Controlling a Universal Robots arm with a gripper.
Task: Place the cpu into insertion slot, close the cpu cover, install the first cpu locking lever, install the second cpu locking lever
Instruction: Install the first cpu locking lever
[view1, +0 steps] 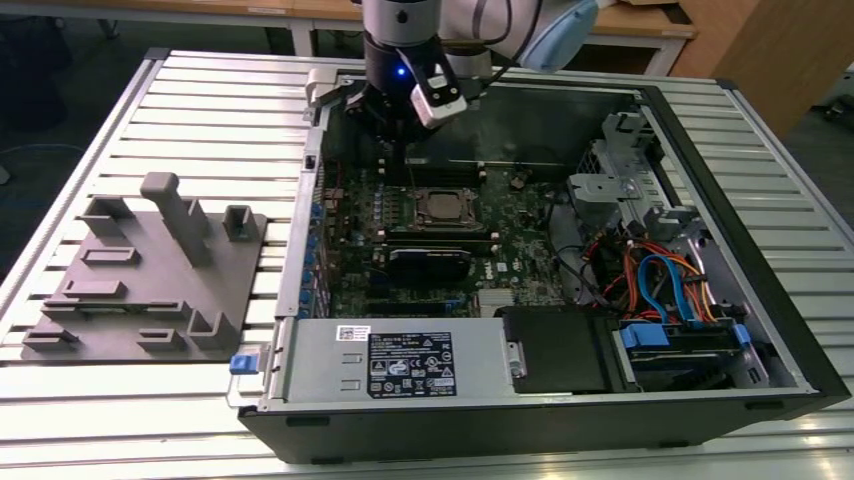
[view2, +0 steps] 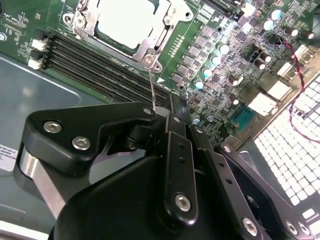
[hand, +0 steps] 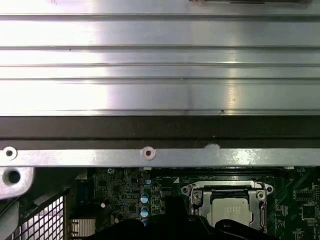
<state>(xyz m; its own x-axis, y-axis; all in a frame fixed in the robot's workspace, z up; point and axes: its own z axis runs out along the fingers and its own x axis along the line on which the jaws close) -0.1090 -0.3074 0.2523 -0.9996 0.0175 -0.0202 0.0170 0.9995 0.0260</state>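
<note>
The cpu (view2: 125, 20) lies silver-topped in the insertion slot (view1: 447, 207) on the green motherboard (view2: 220, 60). The cpu cover (view2: 146, 47) lies flat around it as a silvery frame. In the first wrist view the cpu (hand: 234, 209) and the cover (hand: 197, 196) sit just inside the case wall. A thin wire locking lever (view2: 151, 82) rises from the cover's corner up to my black gripper (view2: 167, 111), whose fingers are shut on its free end. In the exterior view my gripper (view1: 398, 135) hangs inside the case, just behind the slot.
The open computer case (view1: 747, 190) stands on a slatted metal table (view1: 200, 110). Long black memory slots (view2: 100, 62) run beside the socket. A grey fixture tray (view1: 147, 290) lies at the exterior view's left. A power supply (view1: 387, 365), a drive cage and cables (view1: 661, 285) crowd the case's near and right parts.
</note>
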